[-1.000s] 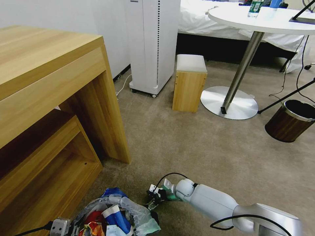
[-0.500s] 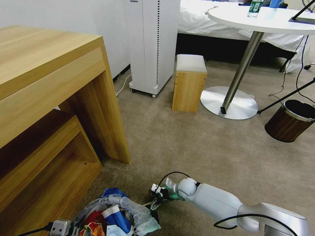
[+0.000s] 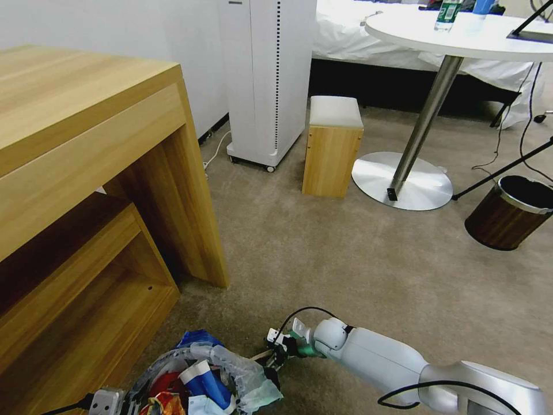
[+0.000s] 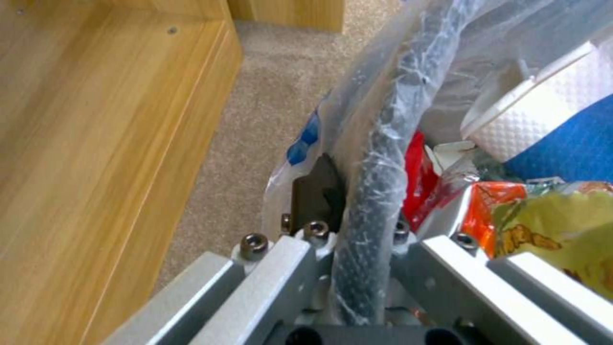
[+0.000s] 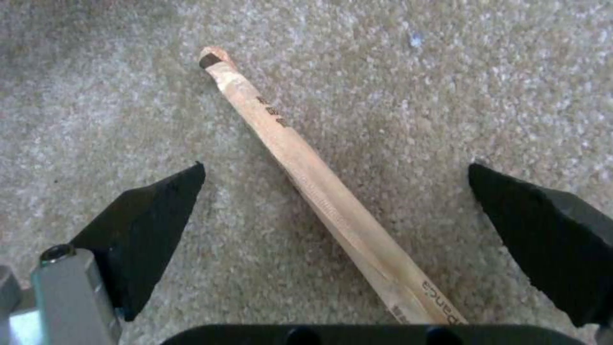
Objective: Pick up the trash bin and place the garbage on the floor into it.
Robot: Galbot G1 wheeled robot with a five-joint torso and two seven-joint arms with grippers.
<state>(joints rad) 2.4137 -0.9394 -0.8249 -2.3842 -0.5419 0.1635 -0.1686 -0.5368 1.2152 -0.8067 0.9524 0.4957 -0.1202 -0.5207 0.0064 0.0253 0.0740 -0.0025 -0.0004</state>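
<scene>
Trash bin [image 3: 201, 380] sits at the lower edge of the head view, partly cut off; base not visible. Whitish bag liner bunched over the dark rim. Inside: blue-white carton [image 3: 201, 383], red and orange wrappers, crowded together and hard to separate.

Left gripper [image 4: 364, 249]: fingers closed on the bag-wrapped rim of the trash bin, seen in the left wrist view. One dark finger pad [image 4: 316, 191] lies outside the rim; the other is hidden behind plastic and litter. In the head view just its grey body [image 3: 106, 399] shows at the lower edge.

Right gripper [image 5: 335, 201] low over the floor [image 3: 345, 259], just right of the bin. Fingers spread wide, one black tip [image 5: 153, 215] on each side of a thin brown paper wrapper; neither tip touches it. Wrapper lies flat on the carpet, dark mark at its far end; near end runs under the gripper body, printed lettering there cut off. In the head view the wrapper's tip [image 3: 260, 355] pokes out between gripper and bin.

Surroundings, outward: wooden desk [image 3: 86, 144] with an open lower shelf to the left, close beside the bin. Farther: small wooden stool [image 3: 332, 147], white tower appliance [image 3: 268, 75], round white table on a metal pedestal [image 3: 426, 115]. Brown wood-look bin [image 3: 510, 210] at right, well apart. Bed [image 3: 357, 34] at back, partly behind the table.
</scene>
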